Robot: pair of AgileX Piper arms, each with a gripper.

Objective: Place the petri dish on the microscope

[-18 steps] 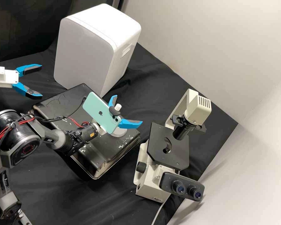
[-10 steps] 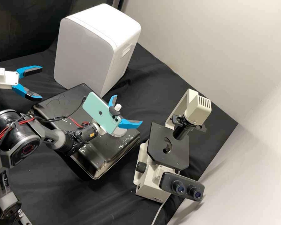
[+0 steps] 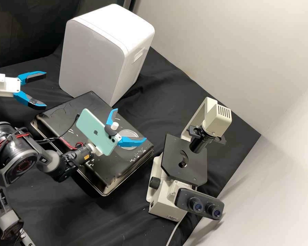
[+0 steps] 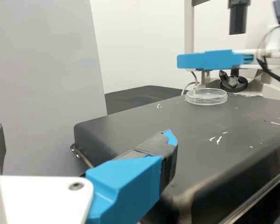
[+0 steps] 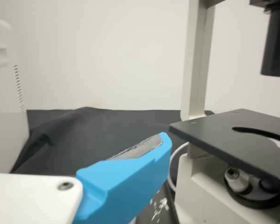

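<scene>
1. My right gripper (image 3: 131, 124): fingers spread wide, holding nothing.
2. Petri dish (image 3: 128, 132): flat on the black tray (image 3: 58, 116), just beneath me, between my fingers.
3. Handling: I should descend level, straddle the rim and close gently, as clear plastic probably slips.
4. Microscope stage (image 3: 184, 160): beyond my fingertips, awaiting the dish.

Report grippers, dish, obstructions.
Left gripper open, beside black tray. Right gripper open over petri dish. Dish flat on tray, ungripped. White box clear of route to microscope.
</scene>
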